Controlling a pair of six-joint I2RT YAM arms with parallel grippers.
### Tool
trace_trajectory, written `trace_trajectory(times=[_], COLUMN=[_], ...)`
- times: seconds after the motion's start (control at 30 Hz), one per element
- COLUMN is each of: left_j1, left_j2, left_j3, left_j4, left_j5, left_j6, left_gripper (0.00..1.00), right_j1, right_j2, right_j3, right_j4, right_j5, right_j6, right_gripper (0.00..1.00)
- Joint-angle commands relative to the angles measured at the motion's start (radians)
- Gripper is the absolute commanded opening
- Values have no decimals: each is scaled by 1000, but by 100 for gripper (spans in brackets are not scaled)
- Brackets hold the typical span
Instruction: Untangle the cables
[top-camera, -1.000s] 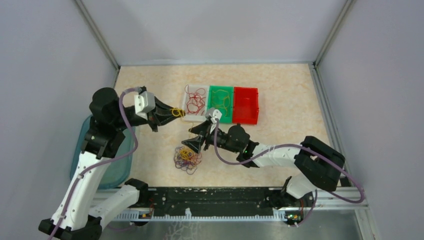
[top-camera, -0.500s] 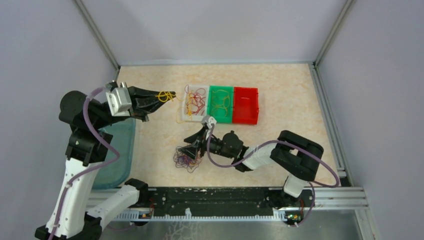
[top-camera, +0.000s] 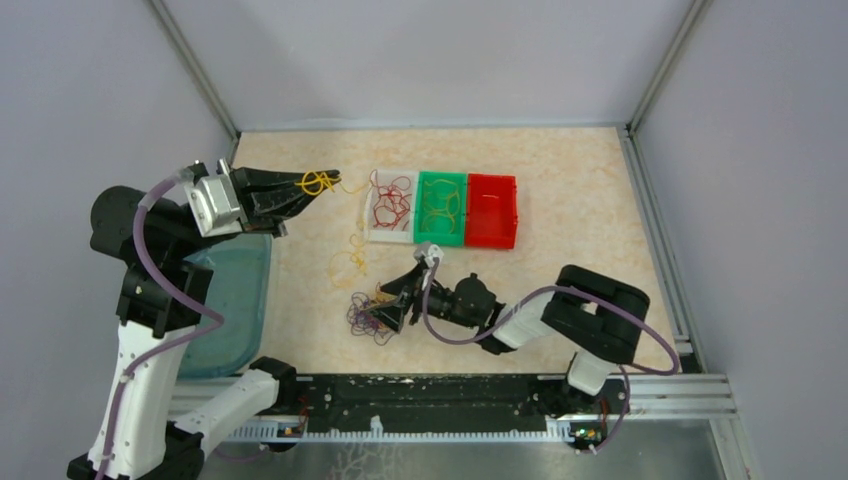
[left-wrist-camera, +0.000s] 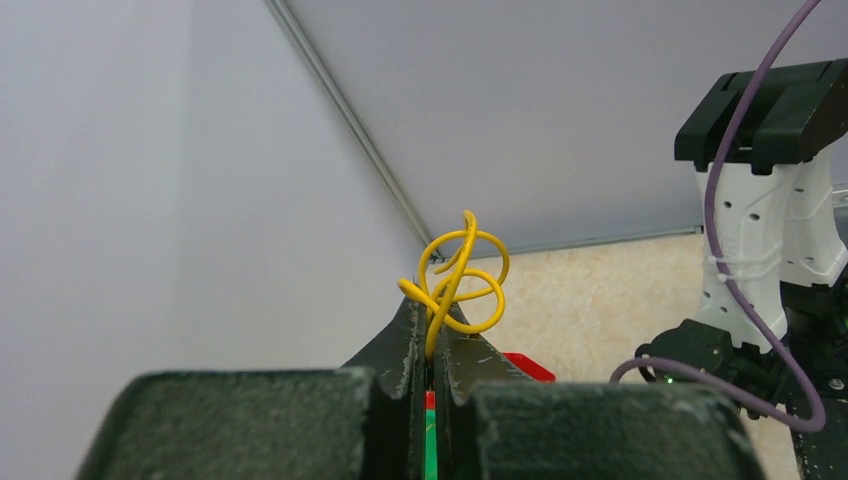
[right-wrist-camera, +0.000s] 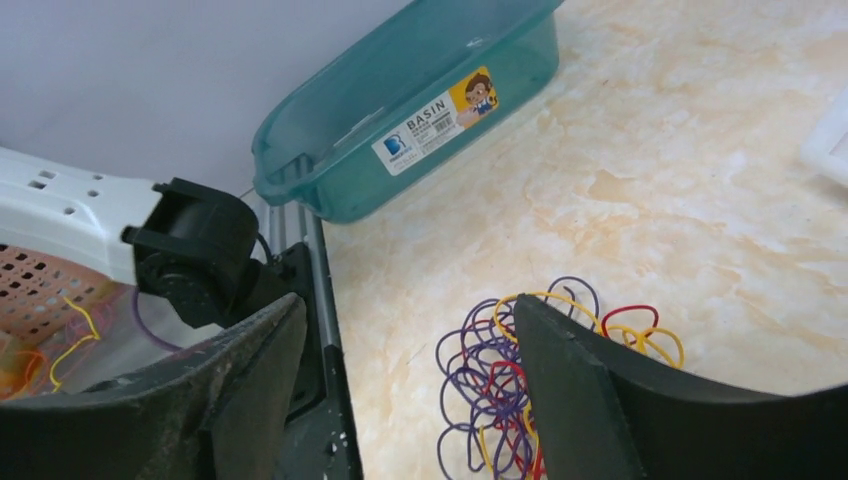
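The sticker (right-wrist-camera: 437, 117) on the teal tub (right-wrist-camera: 345, 190), in the upper part of the right wrist view, says "BASIN". It has a little cartoon face on it. The smaller words I cannot read.

My left gripper (top-camera: 325, 183) is up high in the upper left of the top view. It is squeezed tight on a yellow cable (left-wrist-camera: 455, 280). The cable is curled into a few loops. Its long end hangs down from my fingertips.

My right gripper (top-camera: 385, 312) is low, near the middle of the top view. It is open wide and holds nothing. It points left, right at the pile of cables (right-wrist-camera: 510, 390) on the table (top-camera: 560, 180). The pile is a round clump of purple, red and yellow loops with no long side. I cannot tell if my fingers touch it.

The yellow loops seen between the pile and the white tray are the end of the cable in my left gripper.

The white tray has red loops in it. The green tray (top-camera: 441, 241) beside it has yellow loops. The red tray (top-camera: 492, 225) is on the right end of the row.
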Motion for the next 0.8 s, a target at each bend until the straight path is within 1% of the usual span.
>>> trace_trajectory(times=[0.0, 0.17, 0.3, 0.5, 0.6, 0.67, 0.77], left_j1=[-6, -7, -6, -6, -6, -6, -6], left_j2=[-7, -13, -15, -20, -31, -35, -39], left_j3=[18, 19, 15, 3, -15, -28, -53], left_j4=[5, 5, 7, 9, 9, 9, 14], left_j5=[7, 29, 43, 49, 51, 53, 51], left_j6=[-25, -45, -60, -70, -71, -70, -74], left_gripper=[0, 0, 0, 0, 0, 0, 0], right_j1=[6, -4, -29, -71, -90, -98, -103], right_j2=[-175, -331, -408, -396, -379, -364, -340], right_j3=[-29, -43, 15, 196, 253, 286, 322], right_j4=[56, -54, -122, -293, -332, -338, -341], right_j5=[30, 56, 57, 77, 86, 55, 17], right_j6=[-47, -85, -108, -203, -229, -227, -214], right_gripper=[80, 84, 86, 85, 85, 82, 73])
